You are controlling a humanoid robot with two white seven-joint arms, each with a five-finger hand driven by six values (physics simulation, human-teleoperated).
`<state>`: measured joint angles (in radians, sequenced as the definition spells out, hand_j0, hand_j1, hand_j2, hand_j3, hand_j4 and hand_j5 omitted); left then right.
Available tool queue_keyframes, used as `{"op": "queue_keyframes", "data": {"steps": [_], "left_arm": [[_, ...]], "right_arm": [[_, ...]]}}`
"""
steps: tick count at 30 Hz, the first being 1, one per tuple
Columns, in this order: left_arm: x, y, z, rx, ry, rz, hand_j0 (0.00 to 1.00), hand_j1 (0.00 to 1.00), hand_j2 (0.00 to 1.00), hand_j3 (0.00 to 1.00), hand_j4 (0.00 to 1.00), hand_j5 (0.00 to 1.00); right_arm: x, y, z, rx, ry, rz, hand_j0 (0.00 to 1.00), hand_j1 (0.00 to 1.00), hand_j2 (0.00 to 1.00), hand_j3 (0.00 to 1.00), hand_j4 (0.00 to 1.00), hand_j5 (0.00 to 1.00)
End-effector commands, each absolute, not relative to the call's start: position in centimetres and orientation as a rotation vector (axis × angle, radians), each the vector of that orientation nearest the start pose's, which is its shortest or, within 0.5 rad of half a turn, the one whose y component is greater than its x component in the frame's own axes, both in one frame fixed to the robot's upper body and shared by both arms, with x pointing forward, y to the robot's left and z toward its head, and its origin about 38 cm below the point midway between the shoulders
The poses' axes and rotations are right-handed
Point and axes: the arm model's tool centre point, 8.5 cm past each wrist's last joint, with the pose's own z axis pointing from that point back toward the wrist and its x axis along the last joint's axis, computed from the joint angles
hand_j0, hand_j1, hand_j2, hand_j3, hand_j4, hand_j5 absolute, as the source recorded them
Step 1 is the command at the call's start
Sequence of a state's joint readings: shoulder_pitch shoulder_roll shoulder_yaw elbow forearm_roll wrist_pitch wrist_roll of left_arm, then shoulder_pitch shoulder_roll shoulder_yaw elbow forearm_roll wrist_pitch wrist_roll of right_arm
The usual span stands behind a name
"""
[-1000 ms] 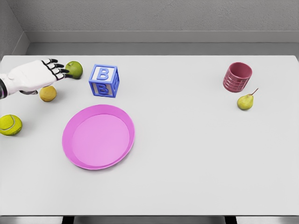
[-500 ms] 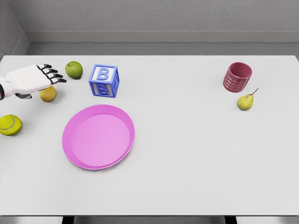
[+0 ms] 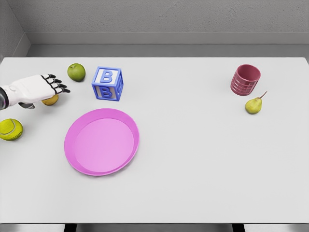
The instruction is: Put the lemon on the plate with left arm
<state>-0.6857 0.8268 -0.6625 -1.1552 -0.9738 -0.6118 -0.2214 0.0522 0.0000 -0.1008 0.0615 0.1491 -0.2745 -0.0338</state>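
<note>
From my head camera I saw the left hand (image 3: pixel 36 89) come in at the far left of the white desk (image 3: pixel 203 159), palm down, its dark-tipped fingers (image 3: pixel 57 84) stretched out toward the right and loosely spread. It had hold of nothing that I could see. The lemon (image 3: pixel 50 100) lay right under the hand, mostly covered by it, with only a yellow-orange sliver showing below the knuckles; I could not tell whether the palm touched it. The lemon sat on the desk, apart from the plate (image 3: pixel 102 141), which lay nearer to me and to the right, pink and round.

A green apple (image 3: pixel 76 72) rested just beyond the fingertips, farther back and a little right, clear of the hand. Right of it stood a blue letter block (image 3: pixel 107 83) showing a B on its faces. A tennis ball (image 3: pixel 10 129) sat at the left edge, nearer to me than the hand. Well off on the right side of the desk stood a dark red ribbed cup (image 3: pixel 245 79), with a pear (image 3: pixel 254 104) just near of it, stem pointing up to the right.

My right arm was outside the camera's view.
</note>
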Motion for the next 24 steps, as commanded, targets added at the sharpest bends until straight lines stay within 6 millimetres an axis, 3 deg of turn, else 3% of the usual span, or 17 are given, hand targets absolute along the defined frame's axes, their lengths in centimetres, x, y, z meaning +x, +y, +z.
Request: {"op": "queue_keyframes", "data": {"steps": [1, 12, 19, 24], "left_arm": [[46.5, 38.6, 16.9, 0.862, -1.006, -2.246, 1.00, 1.00, 1.00, 1.00, 1.00, 1.00], [47.0, 38.4, 15.8, 0.836, -0.988, -2.237, 1.00, 1.00, 1.00, 1.00, 1.00, 1.00], [47.3, 38.6, 16.3, 0.848, -0.986, -2.233, 1.00, 1.00, 1.00, 1.00, 1.00, 1.00], [47.3, 38.6, 16.2, 0.846, -0.987, -2.233, 0.89, 0.89, 0.89, 0.89, 0.89, 0.89]], "right_arm": [[-2.6, -27.1, -25.8, -0.105, -0.160, 0.050, 1.00, 1.00, 1.00, 1.00, 1.00, 1.00], [-2.5, -27.1, -25.8, -0.105, -0.162, 0.050, 1.00, 1.00, 1.00, 1.00, 1.00, 1.00], [-2.5, -27.1, -25.8, -0.105, -0.162, 0.052, 1.00, 1.00, 1.00, 1.00, 1.00, 1.00], [-2.6, -27.1, -25.8, -0.105, -0.160, 0.050, 1.00, 1.00, 1.00, 1.00, 1.00, 1.00]]}}
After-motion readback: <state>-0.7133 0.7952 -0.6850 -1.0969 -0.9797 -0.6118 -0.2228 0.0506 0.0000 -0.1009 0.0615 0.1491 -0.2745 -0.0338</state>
